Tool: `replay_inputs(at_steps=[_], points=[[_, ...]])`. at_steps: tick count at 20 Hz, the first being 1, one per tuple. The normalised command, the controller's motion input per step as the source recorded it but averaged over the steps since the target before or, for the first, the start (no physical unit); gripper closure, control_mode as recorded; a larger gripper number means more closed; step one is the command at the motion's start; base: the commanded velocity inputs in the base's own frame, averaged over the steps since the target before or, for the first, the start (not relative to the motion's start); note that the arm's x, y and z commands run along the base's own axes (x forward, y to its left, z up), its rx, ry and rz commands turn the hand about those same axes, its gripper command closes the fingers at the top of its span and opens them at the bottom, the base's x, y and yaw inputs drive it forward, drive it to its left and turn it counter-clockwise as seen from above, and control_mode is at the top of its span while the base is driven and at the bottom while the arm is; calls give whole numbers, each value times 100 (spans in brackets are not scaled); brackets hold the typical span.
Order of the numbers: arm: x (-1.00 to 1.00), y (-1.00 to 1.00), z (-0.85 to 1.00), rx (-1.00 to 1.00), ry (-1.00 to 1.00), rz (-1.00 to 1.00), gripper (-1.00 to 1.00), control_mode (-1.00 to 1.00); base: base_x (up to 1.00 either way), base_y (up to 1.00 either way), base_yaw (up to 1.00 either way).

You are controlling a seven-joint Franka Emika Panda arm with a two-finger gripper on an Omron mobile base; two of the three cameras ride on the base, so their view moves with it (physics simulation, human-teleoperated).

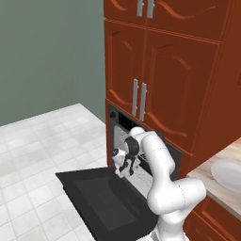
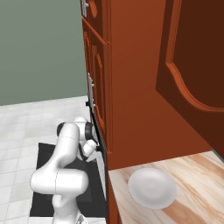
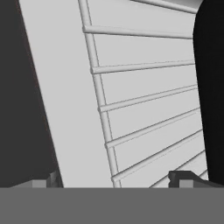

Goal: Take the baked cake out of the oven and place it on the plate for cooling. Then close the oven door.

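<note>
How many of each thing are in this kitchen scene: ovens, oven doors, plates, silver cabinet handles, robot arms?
Oven: 1
Oven door, lying open: 1
White plate on the counter: 1
Silver cabinet handles in the left base view, counting each bar: 4
Robot arm, its gripper open at the oven: 1
Total: 8

The arm (image 1: 162, 179) is glossy white, built of thick rounded segments (almost bulbous at the elbow), with dark bands at the joints. Its pincer (image 1: 123, 170) is white with small dark finger tips (image 3: 186, 178), blocky in shape.
</note>
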Motion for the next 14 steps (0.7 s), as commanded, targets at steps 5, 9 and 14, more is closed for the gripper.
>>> replay_inputs(at_steps=[5, 9, 14], points=[[-43, 57, -59, 3, 0, 0, -100, -100, 0, 0, 0], [-40, 57, -47, 9, 4, 0, -100, -100, 0, 0, 0], [-40, 53, -38, 19, 4, 0, -100, -100, 0, 0, 0]])
